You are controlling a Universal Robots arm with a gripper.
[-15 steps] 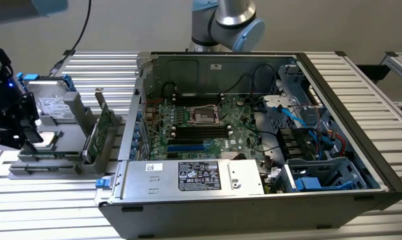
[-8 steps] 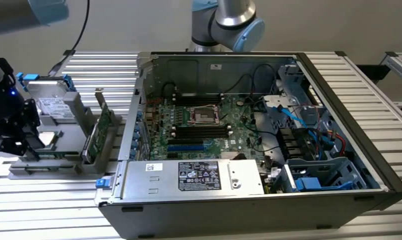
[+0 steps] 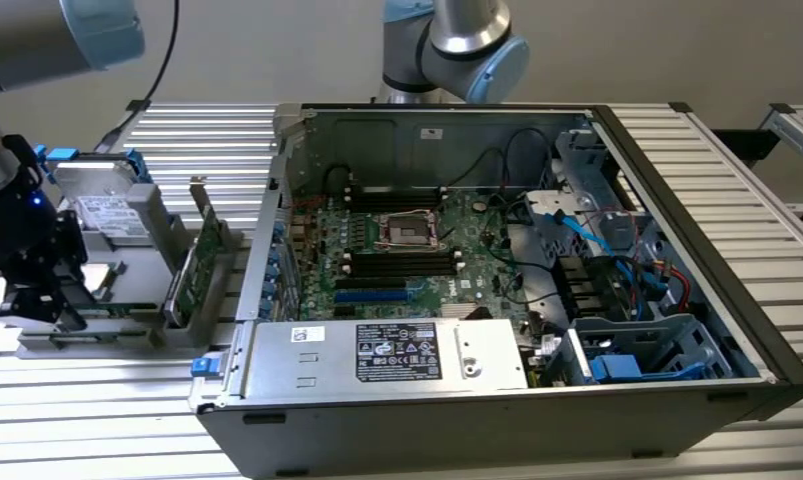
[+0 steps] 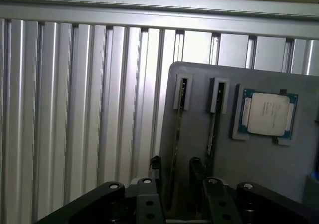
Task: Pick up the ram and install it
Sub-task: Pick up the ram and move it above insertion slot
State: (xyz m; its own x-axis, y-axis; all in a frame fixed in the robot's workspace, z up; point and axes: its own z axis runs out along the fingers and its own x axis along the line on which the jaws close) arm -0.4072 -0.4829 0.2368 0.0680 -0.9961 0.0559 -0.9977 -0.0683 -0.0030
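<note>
A ribbed metal counter (image 3: 748,190) fills the room's floor of view, with a plain pale wall behind it; an open computer case (image 3: 761,350) lies on it, its green board (image 3: 415,250) facing up; a grey tray (image 3: 134,275) sits on the counter just beside the case, on the exterior view's left.

The arm comes down at the exterior view's left, its black hand (image 3: 34,300) pointing down at the outer end of the tray; in the wrist view the hand (image 4: 174,165) is low over the tray, its two fingers (image 4: 155,165) spread; the ram (image 4: 178,129) stands on edge in its slot and runs between them, with a gap on each side, not pinched.

Counted on the tray: two ram sticks, the one between the fingers and a second stick (image 4: 213,124) in the slot just beside it; one square silver chip (image 4: 268,113) near that; one green card with a metal bracket (image 3: 201,265), upright; one boxed drive (image 3: 101,205); one case, one hand.
</note>
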